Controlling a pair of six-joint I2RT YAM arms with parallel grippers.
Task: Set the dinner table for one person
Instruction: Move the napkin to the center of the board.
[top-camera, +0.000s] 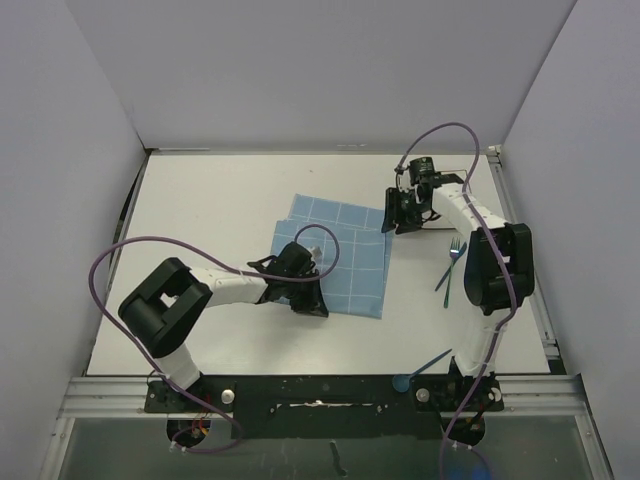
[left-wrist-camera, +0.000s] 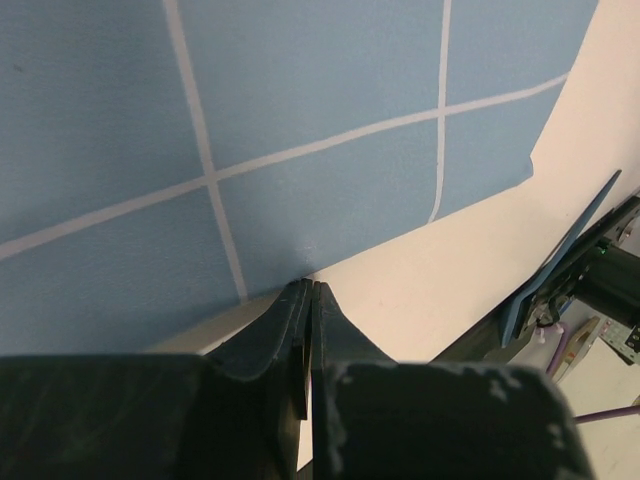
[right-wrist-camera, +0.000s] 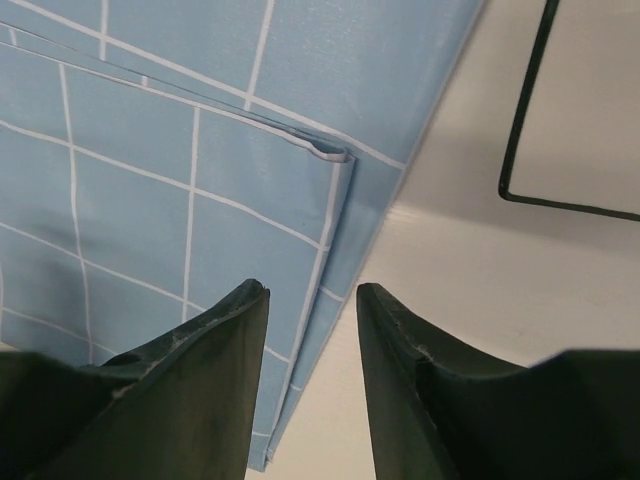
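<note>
The dinner table (top-camera: 200, 220) is a large white tabletop. A blue grid placemat (top-camera: 345, 250) lies on its middle, partly folded over itself. My left gripper (top-camera: 305, 297) is at the mat's near edge. In the left wrist view its jaws (left-wrist-camera: 311, 286) are shut, with the tips pinching the edge of the placemat (left-wrist-camera: 300, 150). My right gripper (top-camera: 400, 217) is at the mat's far right side. In the right wrist view it (right-wrist-camera: 310, 290) is open and empty, and its fingers straddle the folded right edge of the placemat (right-wrist-camera: 240, 190).
A fork (top-camera: 452, 262) with a teal handle lies right of the mat, beside the right arm. A blue utensil (top-camera: 425, 365) lies at the near edge by the right arm's base and also shows in the left wrist view (left-wrist-camera: 560, 260). A dark-rimmed white plate's corner (right-wrist-camera: 525, 100) lies right of the right gripper.
</note>
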